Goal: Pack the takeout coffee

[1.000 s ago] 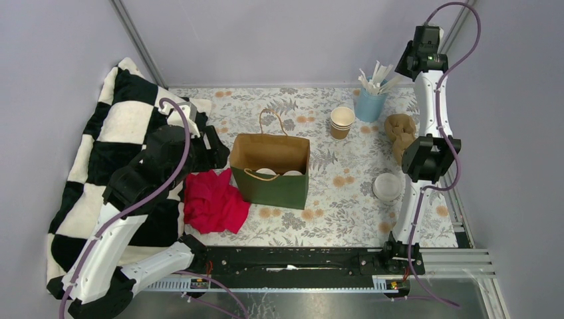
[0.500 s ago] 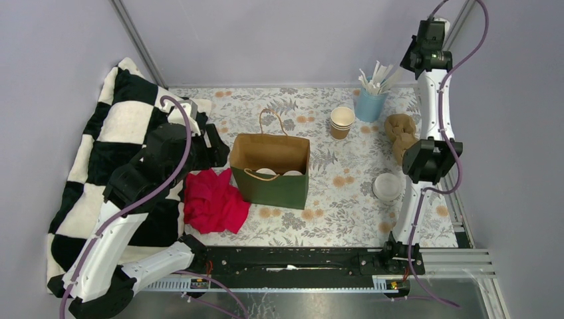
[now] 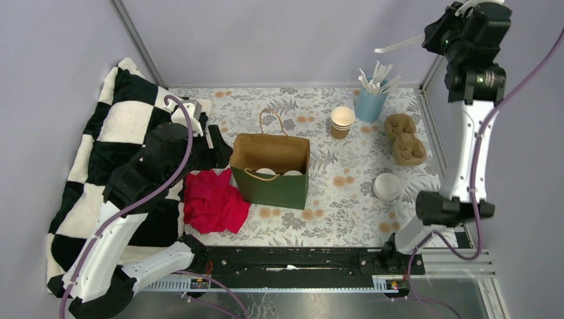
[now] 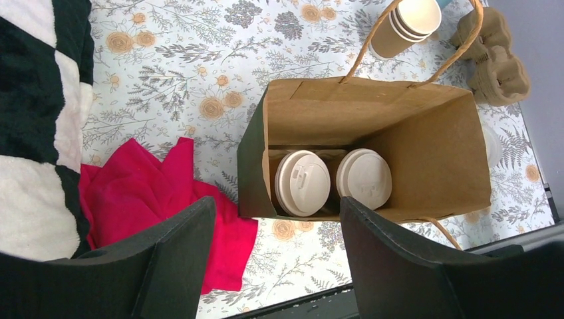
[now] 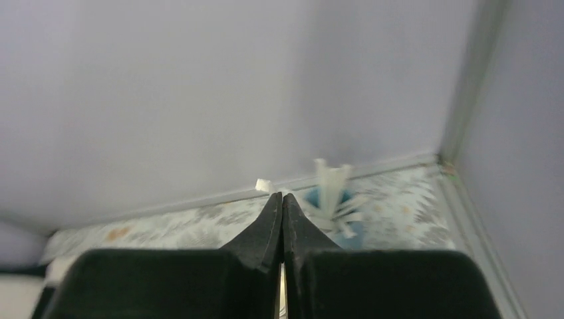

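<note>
Two takeout coffee cups with white lids (image 4: 302, 183) (image 4: 364, 178) stand side by side inside the open green bag (image 4: 372, 113), which has a brown inside. In the top view the bag (image 3: 269, 183) stands mid-table with both lids (image 3: 266, 172) showing. My left gripper (image 4: 277, 203) is open and empty, hovering above the bag's left side (image 3: 216, 139). My right gripper (image 3: 435, 30) is raised high at the back right, shut on a thin white stick (image 3: 399, 45) that points left. In the right wrist view the jaws (image 5: 282, 195) are pressed together and the stick's tip (image 5: 265, 185) pokes out.
A blue cup of white sticks (image 3: 370, 103) stands at the back, with a stack of empty kraft cups (image 3: 342, 121) beside it. A cardboard cup carrier (image 3: 404, 138) and white lids (image 3: 387, 187) lie at the right. A red cloth (image 3: 213, 199) and a checked blanket (image 3: 113, 133) lie at the left.
My right arm has swung upward and its gripper has risen well above the blue cup, carrying a white stick with it. My left arm has barely moved.
</note>
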Motion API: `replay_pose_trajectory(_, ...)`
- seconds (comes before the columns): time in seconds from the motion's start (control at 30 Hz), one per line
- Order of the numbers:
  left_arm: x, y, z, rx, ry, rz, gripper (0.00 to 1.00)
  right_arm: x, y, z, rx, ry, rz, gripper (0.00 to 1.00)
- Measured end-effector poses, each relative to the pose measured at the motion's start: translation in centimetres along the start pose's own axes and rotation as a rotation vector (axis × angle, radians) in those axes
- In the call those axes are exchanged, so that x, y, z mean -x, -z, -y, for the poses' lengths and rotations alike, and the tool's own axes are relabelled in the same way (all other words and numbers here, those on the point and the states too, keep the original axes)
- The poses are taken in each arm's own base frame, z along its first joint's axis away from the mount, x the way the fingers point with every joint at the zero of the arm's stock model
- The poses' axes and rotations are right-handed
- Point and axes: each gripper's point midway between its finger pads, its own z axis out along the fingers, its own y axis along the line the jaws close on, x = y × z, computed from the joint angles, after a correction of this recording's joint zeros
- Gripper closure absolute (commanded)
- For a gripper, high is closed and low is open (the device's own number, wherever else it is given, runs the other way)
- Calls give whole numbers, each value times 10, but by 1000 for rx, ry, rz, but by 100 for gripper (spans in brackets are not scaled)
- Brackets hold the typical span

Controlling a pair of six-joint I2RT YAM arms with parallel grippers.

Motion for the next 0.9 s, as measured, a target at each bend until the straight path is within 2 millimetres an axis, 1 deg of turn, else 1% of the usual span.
replay_pose_trajectory(0.07, 0, 1, 0, -5, -2, 1, 27, 5, 26, -29, 168, 8, 17, 100)
replay_pose_trajectory(0.1, 0, 2, 0, -6, -2, 3, 27, 5, 42, -48, 280, 6, 31, 100)
replay_pose_trajectory(0.13, 1, 3, 0, -8, -1, 7, 27, 5, 54, -61, 362, 3, 39, 100)
replay_pose_trajectory(0.2, 2, 5, 0, -11, 2, 16, 27, 5, 85, -92, 544, -21, 57, 100)
replay_pose_trajectory(0.27, 4, 8, 0, -12, 5, 28, 27, 4, 119, -128, 725, -43, 61, 100)
replay_pose_trajectory(0.33, 6, 9, -1, -10, 8, 42, 27, -2, 151, -166, 889, -33, 34, 100)
replay_pose_trajectory(0.37, 7, 10, -2, -9, 9, 46, 27, -7, 170, -187, 974, -18, 11, 100)
replay_pose_trajectory(0.4, 8, 11, -2, -9, 11, 54, 27, -11, 185, -205, 1042, -5, -9, 100)
replay_pose_trajectory(0.47, 9, 12, -2, -7, 15, 58, 27, -24, 217, -236, 1171, 25, -61, 100)
replay_pose_trajectory(0.5, 10, 13, -3, -7, 17, 63, 27, -29, 227, -245, 1208, 35, -80, 100)
replay_pose_trajectory(0.57, 10, 14, -3, -7, 25, 66, 27, -41, 244, -258, 1262, 58, -121, 100)
replay_pose_trajectory(0.67, 11, 17, -3, -10, 36, 75, 27, -63, 257, -270, 1301, 103, -185, 100)
replay_pose_trajectory(0.73, 12, 19, -3, -12, 43, 82, 27, -80, 258, -277, 1293, 152, -222, 100)
replay_pose_trajectory(0.83, 13, 22, -4, -11, 57, 91, 27, -111, 253, -285, 1244, 263, -267, 100)
replay_pose_trajectory(0.9, 14, 25, -5, -13, 66, 102, 27, -135, 250, -290, 1199, 359, -297, 100)
